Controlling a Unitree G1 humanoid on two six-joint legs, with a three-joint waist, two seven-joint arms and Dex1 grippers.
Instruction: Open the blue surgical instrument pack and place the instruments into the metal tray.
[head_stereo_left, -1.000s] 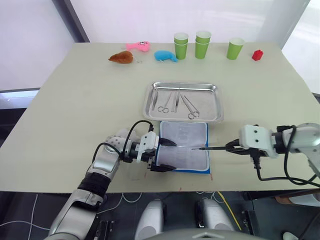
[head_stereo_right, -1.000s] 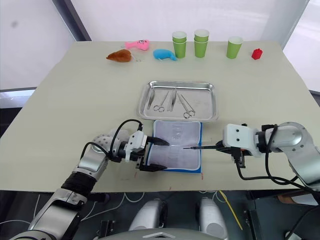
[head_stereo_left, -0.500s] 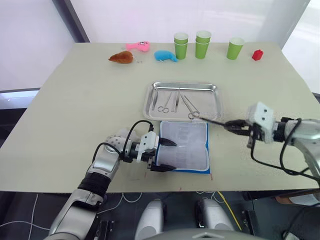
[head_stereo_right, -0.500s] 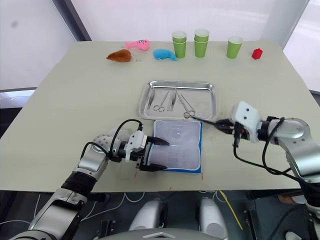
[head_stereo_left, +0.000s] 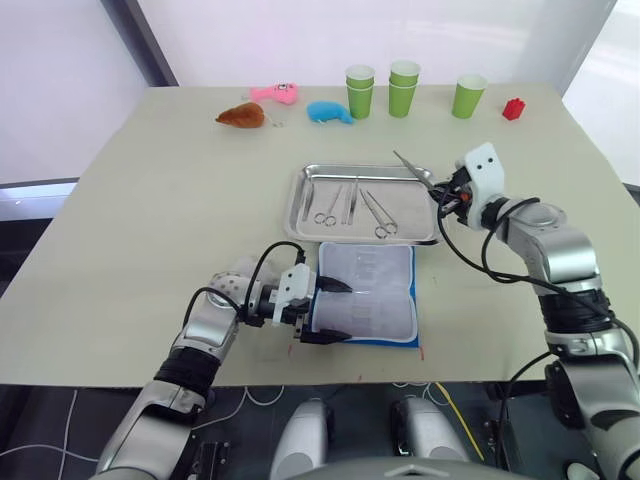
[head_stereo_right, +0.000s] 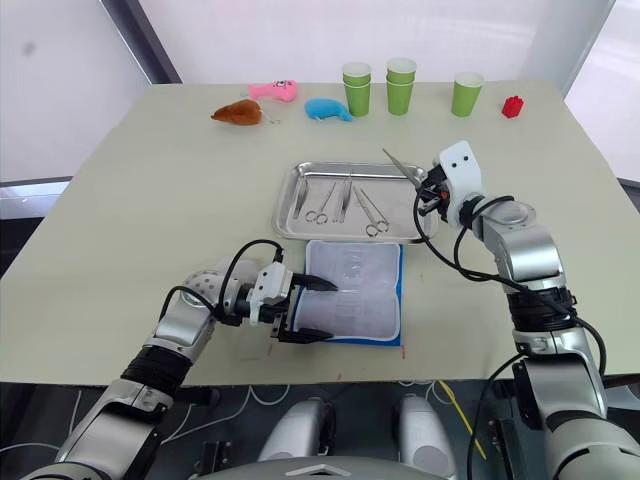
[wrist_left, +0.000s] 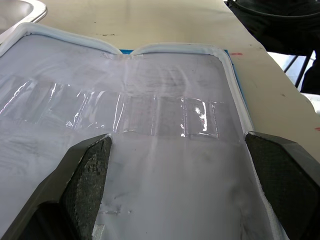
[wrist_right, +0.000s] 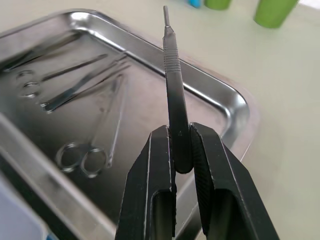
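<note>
Fingers (wrist_left: 85, 170) of the left gripper (head_stereo_left: 328, 310) stand spread wide at the 9 o'clock edge of the pack (head_stereo_left: 370, 305), one toward its far side and one toward its near side, the pale lining lying flat between them in the left wrist view. The pack lies open on the table (head_stereo_left: 150, 230), blue edge showing along its near side. A row of clear plastic loops runs across the lining.

At 12 o'clock from the pack, just beside its far edge, sits the tray (head_stereo_left: 425, 185), holding scissors (head_stereo_left: 328, 212) with ring handles and other thin instruments (head_stereo_left: 380, 213). The right gripper (wrist_right: 181, 165) is clamped on a slim scalpel handle (wrist_right: 172, 85), held in the air over the tray's corner at 2 o'clock from the pack, tip pointing toward the tray's far side.

Along the table's far edge stand green cups (head_stereo_left: 405, 85), a blue whale toy (head_stereo_left: 328, 112), a pink toy (head_stereo_left: 275, 93), a brown toy (head_stereo_left: 242, 116) and a small red object (head_stereo_left: 514, 109).
</note>
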